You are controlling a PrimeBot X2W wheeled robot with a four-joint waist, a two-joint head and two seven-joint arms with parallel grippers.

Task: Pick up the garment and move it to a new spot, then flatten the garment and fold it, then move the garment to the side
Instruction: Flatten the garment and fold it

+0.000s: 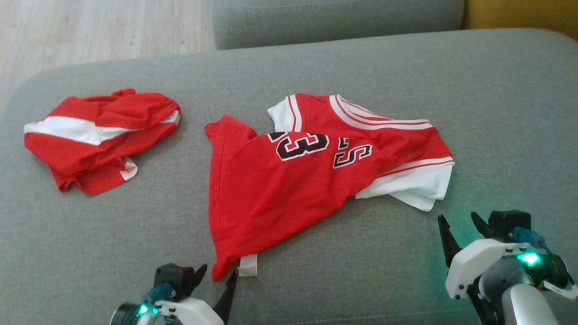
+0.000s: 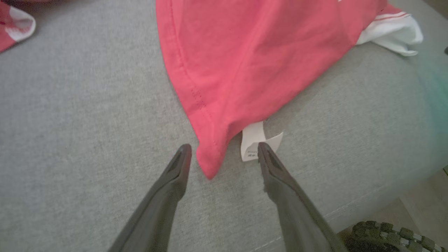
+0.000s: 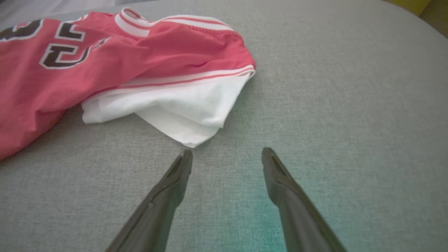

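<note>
Red jersey (image 1: 289, 180): lies rumpled, number up, on grey cushion (image 1: 361, 271); pokes hem corner between fingers of left gripper (image 1: 219, 272), with white label (image 2: 253, 136) at that gripper's right fingertip, contact unclear; rests white sleeve (image 3: 182, 105) just ahead of right gripper (image 1: 457, 217), apart.
Left gripper: released, jaws wide, holding nothing.
Right gripper: likewise released, empty.
Red-and-white shorts (image 1: 99, 135): well ahead-left of left gripper.

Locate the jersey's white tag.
Head view, bottom centre: the tag pokes from the jersey's near corner on the couch, by the left end effector.
</note>
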